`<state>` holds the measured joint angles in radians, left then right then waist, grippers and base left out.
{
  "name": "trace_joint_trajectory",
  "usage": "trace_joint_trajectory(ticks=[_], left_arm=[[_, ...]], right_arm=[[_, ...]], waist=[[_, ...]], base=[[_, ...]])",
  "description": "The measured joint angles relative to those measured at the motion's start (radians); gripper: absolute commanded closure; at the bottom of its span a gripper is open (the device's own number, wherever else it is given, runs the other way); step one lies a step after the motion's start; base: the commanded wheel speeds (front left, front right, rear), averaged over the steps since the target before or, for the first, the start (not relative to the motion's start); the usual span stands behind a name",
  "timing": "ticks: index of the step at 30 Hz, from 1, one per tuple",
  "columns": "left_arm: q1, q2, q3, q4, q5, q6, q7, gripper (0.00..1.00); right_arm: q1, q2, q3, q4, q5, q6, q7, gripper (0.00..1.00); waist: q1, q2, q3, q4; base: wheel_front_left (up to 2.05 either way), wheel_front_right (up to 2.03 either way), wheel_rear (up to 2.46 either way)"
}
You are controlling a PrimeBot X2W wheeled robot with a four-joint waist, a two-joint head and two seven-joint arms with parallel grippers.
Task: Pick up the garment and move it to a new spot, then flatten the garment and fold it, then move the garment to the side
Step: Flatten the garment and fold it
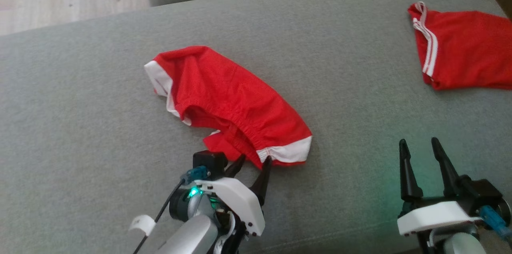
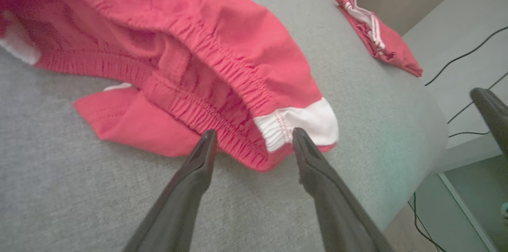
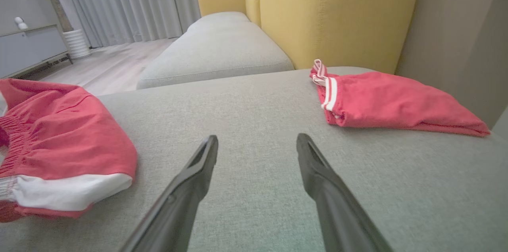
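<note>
Centre of the head view: crumpled red shorts (image 1: 228, 102) of thin soft cloth, with white side panels and a gathered elastic waistband, on the grey fabric sofa seat (image 1: 80, 126). Lower centre: left claw (image 1: 255, 159), spread apart, straddling the waistband's near corner beside the white panel, clamped on nothing. Lower right: right claw (image 1: 418, 142), likewise spread, over bare cushion. Upper right: folded red garment with white stripes (image 1: 464, 50). Probably light, limp, quick to bunch and drape. Best pinched at the thick elastic hem, both layers together.
</note>
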<state>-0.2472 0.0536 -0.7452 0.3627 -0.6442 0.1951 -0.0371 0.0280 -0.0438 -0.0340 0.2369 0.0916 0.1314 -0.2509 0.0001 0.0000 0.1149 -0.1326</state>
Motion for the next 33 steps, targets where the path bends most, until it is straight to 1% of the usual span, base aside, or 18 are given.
trace_joint_trajectory(ticks=[2,4,12,21,22,24,25,26,28,29,30,31,33], left_arm=[[-0.012,0.001,-0.02,0.026,-0.031,0.024,-0.002,0.0],[-0.023,0.0,-0.043,0.051,-0.038,0.035,-0.011,0.0],[-0.065,0.0,-0.094,0.091,-0.092,0.034,-0.063,0.0],[-0.108,0.0,-0.156,0.093,-0.145,0.044,-0.084,0.0],[-0.112,0.0,-0.157,0.097,-0.147,0.044,-0.089,0.02],[-0.12,0.0,-0.168,0.106,-0.153,0.044,-0.09,0.17],[-0.127,0.0,-0.177,0.111,-0.158,0.044,-0.091,0.29],[-0.132,0.0,-0.18,0.113,-0.163,0.044,-0.097,0.43],[-0.138,0.0,-0.185,0.12,-0.171,0.043,-0.098,0.59],[-0.143,0.0,-0.189,0.124,-0.176,0.042,-0.098,0.75],[-0.148,0.0,-0.192,0.126,-0.179,0.041,-0.098,0.96],[-0.154,0.0,-0.198,0.128,-0.18,0.041,-0.098,1.0],[-0.163,0.0,-0.208,0.128,-0.185,0.033,-0.098,1.0]], right_arm=[[0.001,0.0,-0.003,0.003,0.006,0.0,0.0,0.0],[0.001,0.0,-0.004,0.003,0.006,0.0,0.0,0.0],[0.0,0.0,-0.004,0.003,0.013,0.0,0.0,0.0],[-0.006,0.0,-0.002,0.009,0.013,0.0,0.0,0.0],[-0.007,0.0,-0.001,0.009,0.013,0.0,0.0,0.0],[-0.014,0.0,0.0,0.011,0.013,0.0,0.0,0.0],[-0.018,0.0,0.0,0.011,0.013,0.0,0.0,0.0],[-0.02,0.0,0.001,0.011,0.013,0.0,0.0,0.0],[-0.019,0.0,0.001,0.015,0.013,0.0,0.0,0.0],[-0.019,0.0,0.001,0.016,0.013,0.0,0.0,0.0],[-0.019,0.0,0.001,0.017,0.013,0.0,0.0,0.0],[-0.019,0.0,0.001,0.018,0.013,0.0,0.0,0.0],[-0.019,0.0,0.001,0.019,0.013,0.0,0.0,0.0]], waist=[[0.0,0.0,0.004,-0.011],[0.0,0.0,0.007,-0.016],[0.0,0.0,0.011,-0.017],[0.0,0.0,0.017,-0.022],[0.0,0.0,0.018,-0.024],[0.0,0.0,0.019,-0.028],[0.0,0.0,0.02,-0.03],[0.0,0.0,0.02,-0.032],[0.0,0.0,0.021,-0.037],[0.0,0.0,0.021,-0.039],[0.0,0.0,0.022,-0.04],[0.0,0.0,0.021,-0.042],[0.0,0.0,0.021,-0.045]], base=[[0.0,0.0,0.0],[0.0,0.0,0.0],[0.0,0.0,0.0],[0.0,0.0,0.0],[0.0,0.0,0.0],[0.0,0.0,0.0],[0.0,0.0,0.0],[0.0,0.0,0.0],[0.0,0.0,0.0],[0.0,0.0,0.0],[0.0,0.0,0.0],[0.0,0.0,0.0],[0.0,0.0,0.0]])
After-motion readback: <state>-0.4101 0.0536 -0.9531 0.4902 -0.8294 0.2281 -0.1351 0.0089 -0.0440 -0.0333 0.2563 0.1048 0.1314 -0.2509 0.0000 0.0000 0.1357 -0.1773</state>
